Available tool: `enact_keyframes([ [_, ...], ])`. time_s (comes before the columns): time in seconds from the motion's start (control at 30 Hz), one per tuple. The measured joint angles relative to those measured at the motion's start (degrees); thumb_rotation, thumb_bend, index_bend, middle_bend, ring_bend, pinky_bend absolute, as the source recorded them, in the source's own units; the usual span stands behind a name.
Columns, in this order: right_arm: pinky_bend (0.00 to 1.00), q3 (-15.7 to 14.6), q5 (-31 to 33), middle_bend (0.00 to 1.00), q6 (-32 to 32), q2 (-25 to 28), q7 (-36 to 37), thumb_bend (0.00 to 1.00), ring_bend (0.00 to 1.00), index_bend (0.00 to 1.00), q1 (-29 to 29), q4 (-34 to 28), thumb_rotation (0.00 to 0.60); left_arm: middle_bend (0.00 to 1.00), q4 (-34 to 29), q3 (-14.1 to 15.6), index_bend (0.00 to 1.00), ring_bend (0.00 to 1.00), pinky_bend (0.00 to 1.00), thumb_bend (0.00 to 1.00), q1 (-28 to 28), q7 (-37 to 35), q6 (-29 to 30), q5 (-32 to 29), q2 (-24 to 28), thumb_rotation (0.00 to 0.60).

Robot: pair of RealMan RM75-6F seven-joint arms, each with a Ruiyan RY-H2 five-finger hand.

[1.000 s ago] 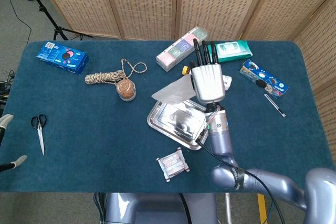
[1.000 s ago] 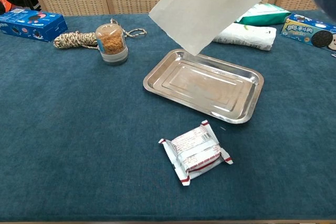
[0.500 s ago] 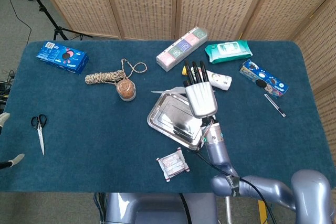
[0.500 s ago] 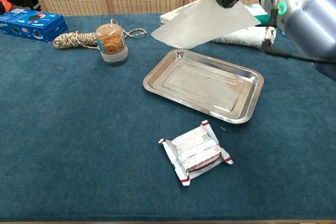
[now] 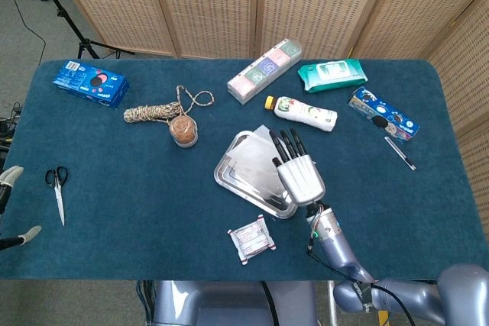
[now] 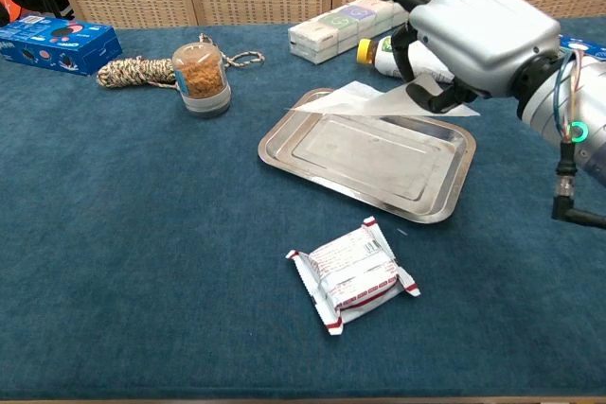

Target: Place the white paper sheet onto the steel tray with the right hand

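Woven cane screens stand behind your blue-carpeted worktop, and near its centre the steel tray lies flat. Your right hand hangs over the tray's 3 o'clock side in the head view, back upward, its dark fingers pointing toward 12 o'clock. Those fingers are stretched out, except the index finger, which is curled down onto the white paper sheet, pinching its edge against the thumb; the sheet lies low across the tray's far half, one corner lifted toward the hand and a tip poking past the rim at 12 o'clock. Your left hand shows only at the 9 o'clock edge of the head view, and its fingers are spread wide open. Just past the tray at 6 o'clock sits a wrapped snack packet. At 10 o'clock a small jar stands upright beside a coil of rope.
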Motion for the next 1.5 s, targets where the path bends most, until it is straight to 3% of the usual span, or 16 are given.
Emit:
enact_keyframes([
  [0.7, 0.0, -4.89, -6.55, 0.05, -2.29, -4.31, 4.62, 0.67, 0.0, 0.75, -4.85, 7.94, 0.6, 0.0, -0.05, -0.05, 0.0, 0.0, 0.0, 0.0, -0.46, 1.09, -0.92, -0.7, -0.36, 0.6],
  [1.33, 0.0, -4.33, -7.18, 0.05, -4.35, -6.27, 4.56, 0.67, 0.0, 0.75, -7.97, 10.06, 0.6, 0.0, -0.11, -0.04, 0.0, 0.0, 0.0, 0.0, -0.48, 1.18, -0.89, -0.84, -0.43, 0.6],
  [1.43, 0.0, -4.28, -7.04, 0.04, -5.1, -6.32, 4.71, 0.59, 0.0, 0.73, -8.14, 9.77, 0.6, 0.0, -0.12, -0.05, 0.0, 0.0, 0.0, 0.0, -0.52, 1.23, -1.0, -0.93, -0.39, 0.6],
  [1.5, 0.0, -4.12, -6.51, 0.02, -6.04, -6.15, 4.94, 0.51, 0.0, 0.64, -8.25, 9.21, 0.6, 0.0, -0.13, -0.03, 0.0, 0.0, 0.0, 0.0, -0.55, 1.31, -1.11, -1.0, -0.34, 0.6],
])
